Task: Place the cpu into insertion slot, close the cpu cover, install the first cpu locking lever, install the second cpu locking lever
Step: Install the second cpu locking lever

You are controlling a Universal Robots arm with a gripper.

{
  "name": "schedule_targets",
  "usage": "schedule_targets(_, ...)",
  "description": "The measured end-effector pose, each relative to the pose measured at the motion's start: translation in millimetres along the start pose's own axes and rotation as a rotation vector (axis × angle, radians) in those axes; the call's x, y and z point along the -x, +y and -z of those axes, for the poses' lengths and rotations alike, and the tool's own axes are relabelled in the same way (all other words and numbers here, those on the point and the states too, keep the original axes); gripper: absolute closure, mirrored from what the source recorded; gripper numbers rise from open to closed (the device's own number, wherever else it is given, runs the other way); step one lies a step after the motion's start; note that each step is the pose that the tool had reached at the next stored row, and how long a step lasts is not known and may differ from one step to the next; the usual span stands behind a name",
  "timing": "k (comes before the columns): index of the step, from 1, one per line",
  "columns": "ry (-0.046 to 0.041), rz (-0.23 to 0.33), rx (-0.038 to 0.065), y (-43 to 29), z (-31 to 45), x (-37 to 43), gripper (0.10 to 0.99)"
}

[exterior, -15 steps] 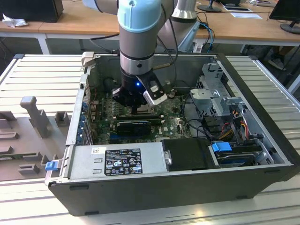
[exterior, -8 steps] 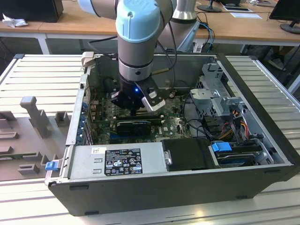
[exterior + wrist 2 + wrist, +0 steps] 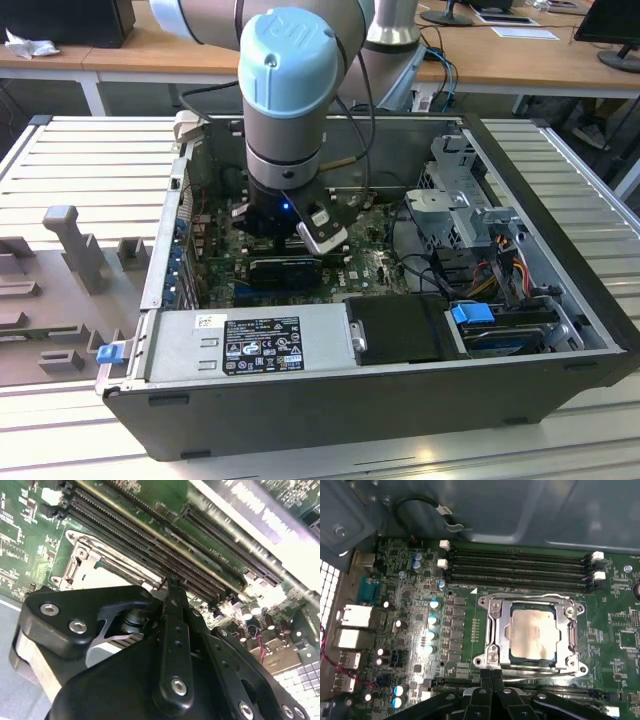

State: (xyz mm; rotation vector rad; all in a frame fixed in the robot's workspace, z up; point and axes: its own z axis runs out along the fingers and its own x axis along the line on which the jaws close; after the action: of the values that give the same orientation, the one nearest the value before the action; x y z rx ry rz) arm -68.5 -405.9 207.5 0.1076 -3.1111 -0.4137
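Observation:
In the first wrist view the cpu (image 3: 532, 635) lies flat in the insertion slot (image 3: 485, 661), its pale metal top showing through the window of the cpu cover (image 3: 496, 625). The cover lies down over it. A thin metal lever (image 3: 540, 667) runs along the socket edge nearest my gripper (image 3: 491, 672). The black fingers are shut together with nothing visible between them, and their tips stand at that edge of the socket. In the second wrist view the shut gripper (image 3: 173, 583) points at the board beside the socket's corner (image 3: 75, 565). The arm (image 3: 290, 100) reaches down into the open computer case.
Long black memory slots (image 3: 520, 565) run along the socket's far side. Capacitors (image 3: 432, 620) and rear ports (image 3: 355, 617) stand beside it. In the exterior view a power supply (image 3: 250, 345), a drive cage (image 3: 460, 205) and cables (image 3: 500, 265) crowd the case around the board.

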Motion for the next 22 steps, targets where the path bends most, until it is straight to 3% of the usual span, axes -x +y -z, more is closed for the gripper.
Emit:
schedule_targets(3,-0.0016,0.000,0.023,-3.0,-1.0,-1.0,0.980)
schedule_targets(5,-0.0019,0.000,0.028,-3.3,-2.6,-2.1,0.980)
schedule_targets(7,-0.0020,0.000,0.029,-3.4,-4.1,-6.2,0.980)
schedule_targets(22,-0.0027,0.000,0.038,1.9,-13.7,-8.3,0.980)
